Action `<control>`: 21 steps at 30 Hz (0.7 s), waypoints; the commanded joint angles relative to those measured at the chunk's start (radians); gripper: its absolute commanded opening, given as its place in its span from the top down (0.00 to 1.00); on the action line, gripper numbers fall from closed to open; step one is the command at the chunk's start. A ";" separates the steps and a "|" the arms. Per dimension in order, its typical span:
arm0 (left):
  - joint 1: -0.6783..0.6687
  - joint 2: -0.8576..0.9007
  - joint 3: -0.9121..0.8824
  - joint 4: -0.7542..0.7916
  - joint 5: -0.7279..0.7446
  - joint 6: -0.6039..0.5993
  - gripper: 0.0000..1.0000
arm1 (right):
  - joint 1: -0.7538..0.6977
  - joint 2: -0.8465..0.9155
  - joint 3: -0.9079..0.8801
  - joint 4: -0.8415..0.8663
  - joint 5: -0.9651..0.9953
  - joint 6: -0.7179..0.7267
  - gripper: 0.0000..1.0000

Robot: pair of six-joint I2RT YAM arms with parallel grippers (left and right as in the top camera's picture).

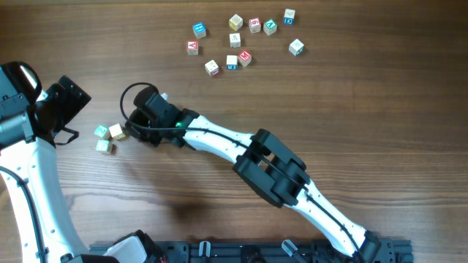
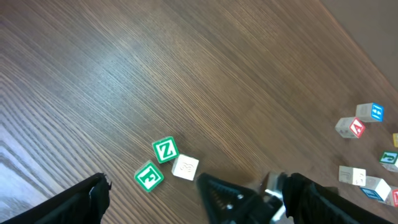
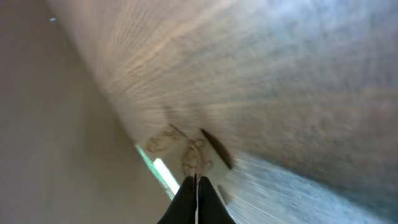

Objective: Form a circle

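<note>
Findings: the circle (image 1: 107, 137) is only three letter cubes clustered at the left of your tabletop (image 1: 351, 109), with green faces showing. Your right tool (image 3: 196, 186) is pinched closed and empty, tip just beside the pale cube (image 2: 185, 168). Your left tool (image 1: 77, 117) stands wide nearby, holding nothing. Loose cubes (image 1: 241, 40) lie well apart.

Surface notes from my feeds, wood and plastic only.
I log the table (image 1: 351, 102) as brown, streaky wood grain, matt with a faint sheen; I can't tell veneer from laminate. The cluster of three cubes (image 1: 108, 136), near left, looks like pale smooth wood. In the left wrist view two faces carry green-and-white print and one is almost bare. The far scatter of cubes (image 1: 241, 40) is the same pale wood with red, blue and green prints. The right arm (image 1: 219, 139) has a smooth white shell, slightly glossy, with matt black joints.
</note>
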 commanded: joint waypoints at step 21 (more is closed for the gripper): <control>-0.207 -0.045 -0.040 -0.183 0.282 0.454 0.00 | -0.321 -0.114 0.001 -0.518 0.060 -0.791 0.00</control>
